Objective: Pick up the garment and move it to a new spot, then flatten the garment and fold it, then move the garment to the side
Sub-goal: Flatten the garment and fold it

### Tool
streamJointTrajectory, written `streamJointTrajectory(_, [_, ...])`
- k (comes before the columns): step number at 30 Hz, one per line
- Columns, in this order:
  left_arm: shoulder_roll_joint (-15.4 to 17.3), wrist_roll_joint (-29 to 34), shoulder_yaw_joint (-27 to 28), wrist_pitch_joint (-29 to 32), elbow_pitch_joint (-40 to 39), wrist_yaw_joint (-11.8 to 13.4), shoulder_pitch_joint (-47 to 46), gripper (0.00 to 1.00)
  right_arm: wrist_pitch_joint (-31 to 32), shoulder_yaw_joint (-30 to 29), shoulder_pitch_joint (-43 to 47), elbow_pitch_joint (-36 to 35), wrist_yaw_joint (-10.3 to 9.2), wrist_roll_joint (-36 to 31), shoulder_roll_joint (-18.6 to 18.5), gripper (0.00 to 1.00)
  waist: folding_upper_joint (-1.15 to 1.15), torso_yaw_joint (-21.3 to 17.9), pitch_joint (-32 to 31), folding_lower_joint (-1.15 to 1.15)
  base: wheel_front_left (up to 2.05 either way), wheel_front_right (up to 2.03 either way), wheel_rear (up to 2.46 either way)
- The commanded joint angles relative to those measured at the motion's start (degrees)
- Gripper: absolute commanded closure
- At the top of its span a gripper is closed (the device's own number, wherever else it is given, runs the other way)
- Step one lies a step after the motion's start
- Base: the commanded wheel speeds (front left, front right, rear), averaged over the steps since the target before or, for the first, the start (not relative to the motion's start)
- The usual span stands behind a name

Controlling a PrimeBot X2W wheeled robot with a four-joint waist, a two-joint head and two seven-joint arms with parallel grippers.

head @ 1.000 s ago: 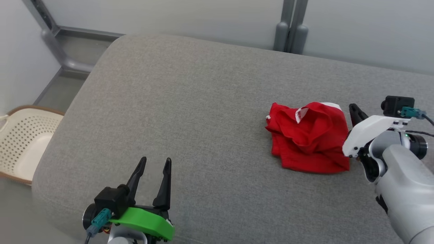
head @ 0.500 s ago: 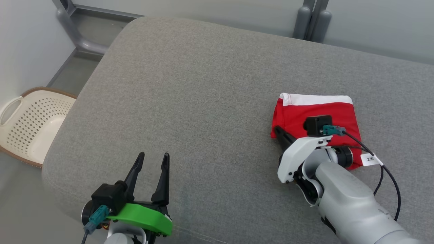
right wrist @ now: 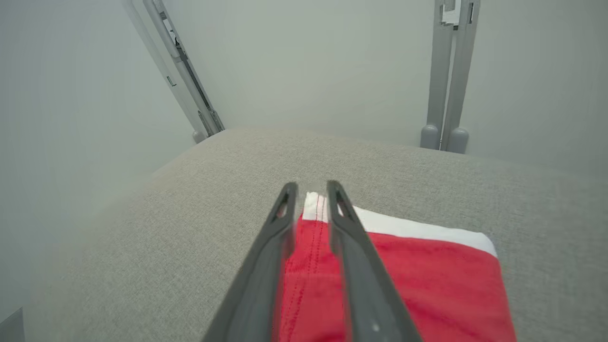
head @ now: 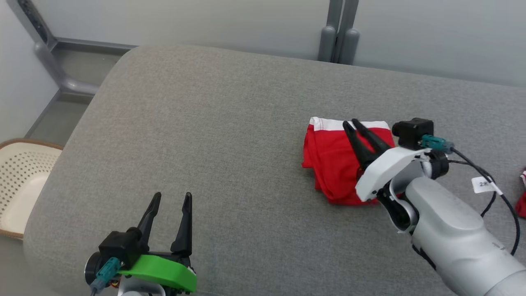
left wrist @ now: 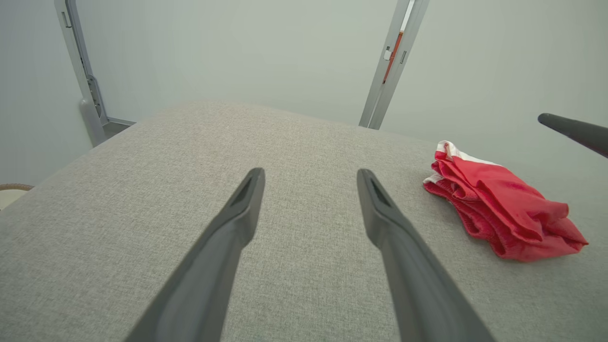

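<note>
Item: red garment (head: 328,164), with a white band (head: 328,122) along its far edge; it lies folded into a compact block on the right half of the grey cushion (head: 205,123), flat on the surface and away from every edge. The left wrist view shows the garment (left wrist: 498,209) as several stacked layers, slightly rumpled at the near end.

Handling, as judged: light, soft cloth with no stiffness; it will sag, and may unfold if lifted by 1 layer only; not fragile; the woven cushion likely grips it, so dragging risks smearing the fold. Recommended hold: pinch through all layers at a folded edge, or at the banded end where the hem looks thickest; a 2-point hold would keep the fold better.

Right gripper (head: 351,122): over the garment's right portion, pointing toward the white band; in its own wrist view the right gripper (right wrist: 311,185) has its tips at the band's left corner, with the garment (right wrist: 427,266) showing through the narrow gap; jaws slightly parted, nothing between them. The left wrist view shows 1 of its fingers (left wrist: 570,129) standing clear above the cloth; judged not touching.

Left gripper (head: 171,196): jaws spread wide, empty; low over the cushion's near left, well apart from the garment.

Basket (head: 20,176): beyond the cushion's left end; uninvolved.
</note>
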Motion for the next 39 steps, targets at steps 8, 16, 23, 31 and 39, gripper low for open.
streamJointTrajectory(8, [2.32,0.54,2.87,-0.14,-2.91,1.60,2.76,0.00,-0.34,-8.54,5.40,-9.37,0.02,-5.36,-5.43,0.00,0.00,-8.69,-5.45,0.00,0.00,0.00,0.00])
streamJointTrajectory(16, [3.10,1.22,5.47,-0.14,-6.14,2.47,4.24,0.00,-0.35,-19.24,16.07,-15.88,0.02,-11.86,-4.66,0.00,0.00,-13.11,-7.51,0.00,0.00,0.00,0.00])
streamJointTrajectory(23, [2.85,2.99,6.61,-0.14,-7.30,2.36,5.45,0.00,-0.35,-25.89,25.39,-20.54,0.02,-18.76,-1.88,0.00,0.00,-15.48,-7.81,0.00,0.00,0.00,0.00])
streamJointTrajectory(31, [1.87,4.45,7.59,-0.14,-6.42,1.32,6.85,0.00,-0.36,-32.39,31.95,-24.33,0.02,-23.56,2.43,0.00,0.00,-15.99,-7.38,0.00,0.00,0.00,0.00])
streamJointTrajectory(39, [1.19,5.74,7.68,-0.14,-5.57,0.16,5.92,0.00,-0.11,-32.79,32.39,-25.23,0.02,-24.90,3.11,0.00,0.00,-15.17,-6.94,0.00,0.00,0.00,0.00])
